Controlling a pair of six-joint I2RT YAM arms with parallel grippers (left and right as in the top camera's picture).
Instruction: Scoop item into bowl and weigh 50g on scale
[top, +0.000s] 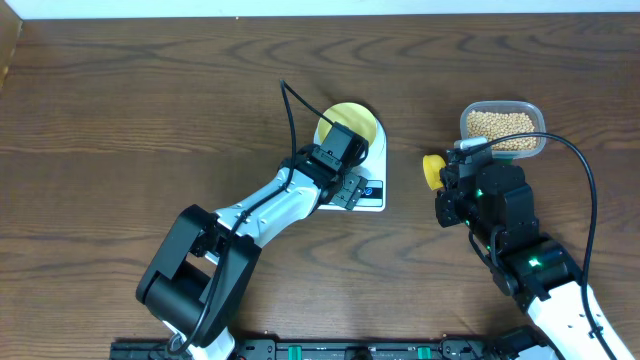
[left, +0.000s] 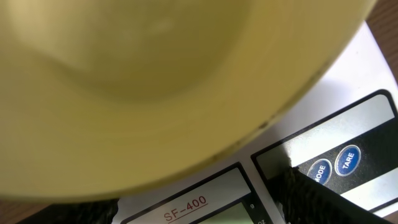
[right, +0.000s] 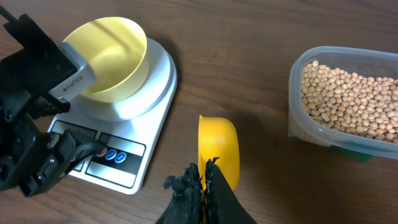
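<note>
Your right tool (right: 204, 177) is pinched shut on the near end of the one yellow scoop (right: 219, 146). Beyond it to the left, one scale (right: 158, 81) on the worktop (right: 236, 56) carries one empty bowl (right: 118, 46), with your left tool (top: 342, 148) spread wide at its rim. To the right, one clear tub (right: 298, 118) holds the many beans (right: 348, 99), near the scoop but not touching it.

The desk (top: 120, 120) is dark wood with a clear grain and a soft sheen. The bowl (right: 118, 50) is smooth, slightly shiny plastic. The scale (right: 163, 78) is glossy white plastic. The tub (right: 297, 118) is clear plastic, and the beans (right: 348, 93) look smooth and matt. The scoop (right: 219, 146) is glossy plastic. My right hand (right: 204, 169) has rough, matt black fingers (right: 185, 188).
</note>
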